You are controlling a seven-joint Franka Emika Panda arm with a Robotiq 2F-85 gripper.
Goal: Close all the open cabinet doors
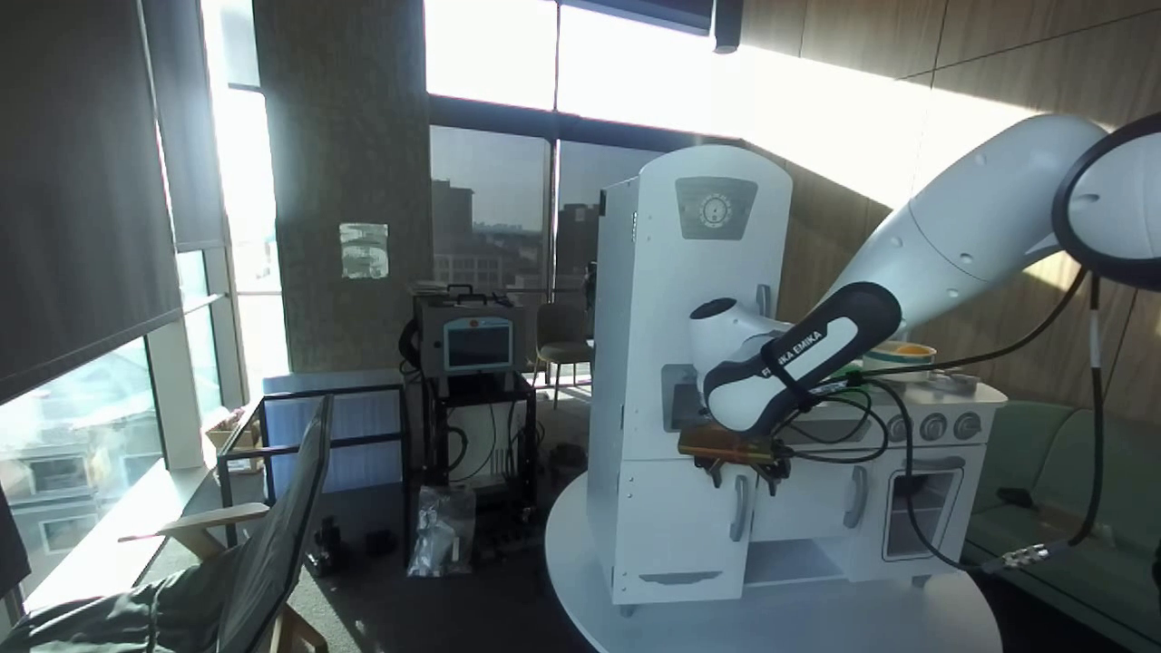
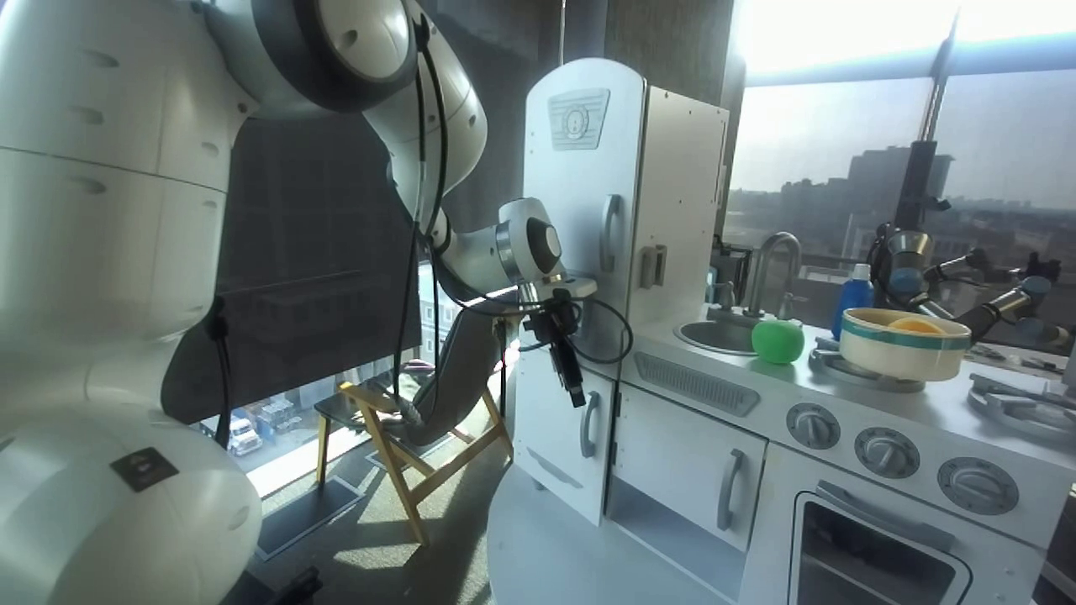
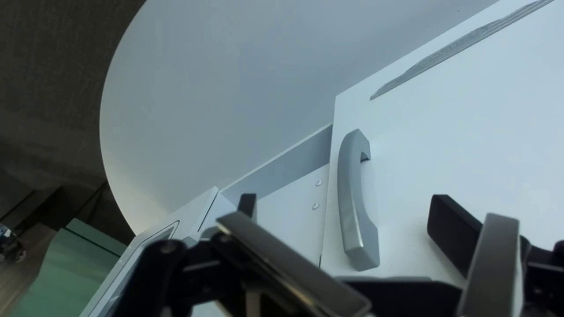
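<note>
My fingers point(image 3: 493, 259) are apart, facing the lower fridge door point(image 1: 676, 531), near its handle. It seems light and stiff; I would push beside its handle point(image 3: 349, 198), without gripping.

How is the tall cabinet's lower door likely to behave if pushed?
Probably stiff: the lower door looks like one flat panel. It likely swings rather than slides, its handle standing near one edge. Looking smooth, it may let the fingertips skid.

"FRANKA EMIKA" label point(image 1: 802, 349), partly hidden, on arm point(image 1: 961, 231)
</note>
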